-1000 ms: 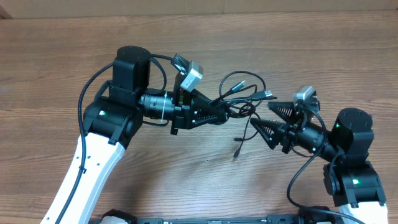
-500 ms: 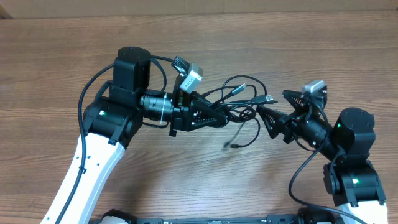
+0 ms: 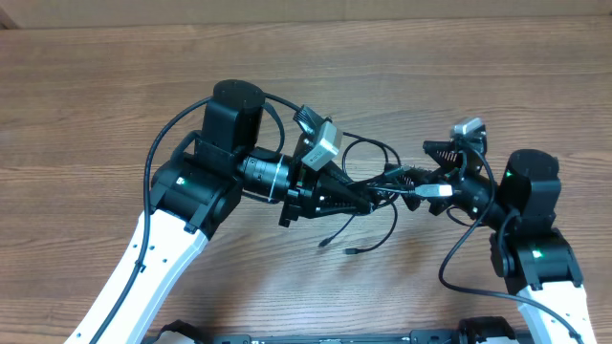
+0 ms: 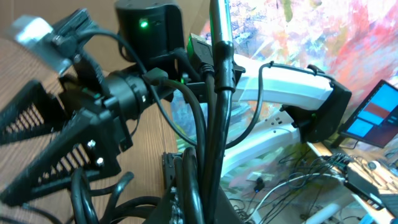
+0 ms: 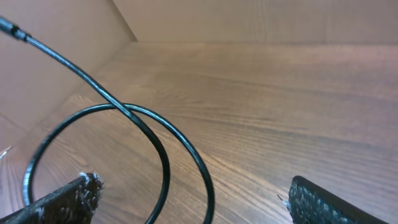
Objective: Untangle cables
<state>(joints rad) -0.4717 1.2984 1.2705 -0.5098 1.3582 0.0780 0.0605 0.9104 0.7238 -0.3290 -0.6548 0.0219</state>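
Shows the left gripper [image 3: 368,199], clenched on the tangled cables [image 3: 394,180], shifted rightward from a second ago and the right gripper [image 3: 428,174], released and spread, moved in against them above the counter [image 3: 96,96], likely readying a fresh grasp.

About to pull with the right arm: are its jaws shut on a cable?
No: the right wrist view shows the right gripper with its jaws standing far apart, and the cable looping loose between them.
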